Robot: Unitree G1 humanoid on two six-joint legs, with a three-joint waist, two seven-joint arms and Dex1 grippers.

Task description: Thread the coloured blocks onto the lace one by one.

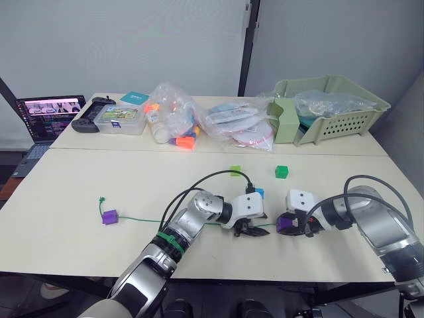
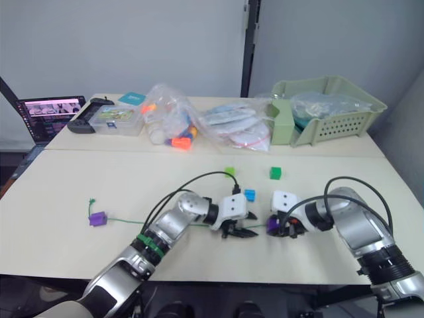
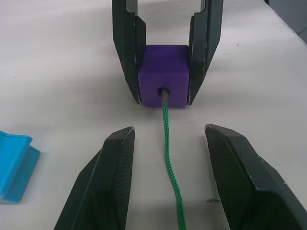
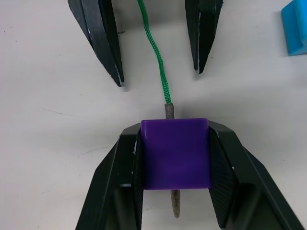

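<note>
Right gripper [image 4: 175, 179] is clamped on a purple block [image 4: 175, 153], flat on the table [image 1: 79, 199]. The lace [image 3: 169, 158] runs straight through the block's hole, and its stiff tip [image 4: 174, 207] pokes out the far side, toward the right wrist. Left gripper [image 3: 168, 175] sits with fingers apart, straddling the cord just beside the block, not touching it. Lace axis lines up gripper to gripper. Probable next move: left gripper moves up to the block and closes there, the right still holding it. Another purple block [image 1: 110, 216] sits at the knot end; blue block [image 2: 250, 195] just beside the grippers.
</note>
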